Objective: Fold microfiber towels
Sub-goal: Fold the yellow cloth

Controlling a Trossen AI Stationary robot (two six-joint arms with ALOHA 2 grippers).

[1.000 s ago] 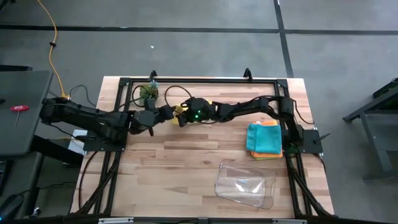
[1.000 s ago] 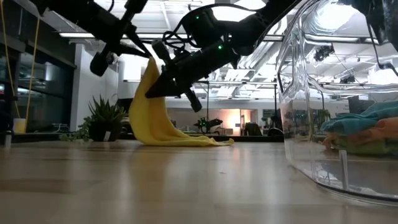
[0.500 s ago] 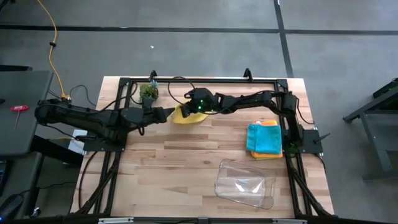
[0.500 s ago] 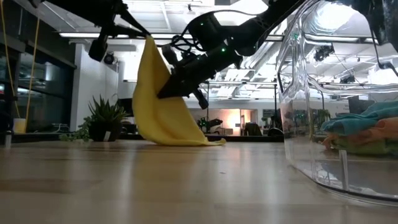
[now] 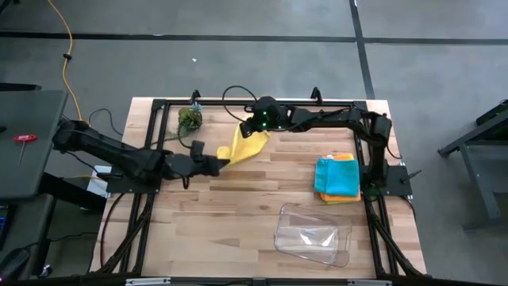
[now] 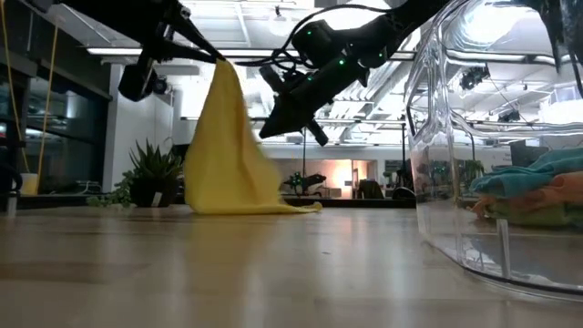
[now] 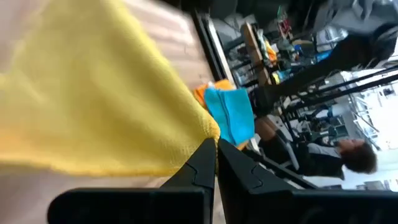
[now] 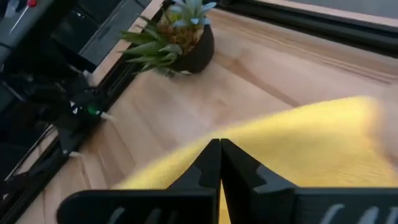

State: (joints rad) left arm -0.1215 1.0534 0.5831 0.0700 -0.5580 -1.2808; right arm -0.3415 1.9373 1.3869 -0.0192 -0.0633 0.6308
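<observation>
A yellow microfiber towel (image 5: 244, 147) hangs from my left gripper near the table's far middle, and its lower edge (image 6: 246, 208) rests on the wood. My left gripper (image 5: 225, 162) is shut on its near upper corner. My right gripper (image 5: 255, 135) is shut and empty beside the towel, a little lower in the low view (image 6: 267, 134). A stack of folded towels (image 5: 337, 178), teal on top of orange, lies at the right. My left gripper pinches the towel's upper corner (image 7: 208, 129) between its two fingers, coming from the table's left and slanting slightly down. The towel (image 6: 223, 155) hangs below that corner. My right gripper holds nothing between its shut fingers, slanting down from the table's right and far side. The cloth falls away beside them to the table.
A small potted plant (image 5: 189, 119) stands at the far left, close to the towel. A clear plastic tray (image 5: 313, 234) lies near the front right and fills the right of the low view (image 6: 492, 182). Bare wood lies at front left.
My left gripper has moved toward the table's near edge and my right gripper up and toward the far right. Both have stayed shut, only the left one on the towel. The towel, bunched between them before, is now drawn out into a hanging sheet with its lower edge still on the table.
</observation>
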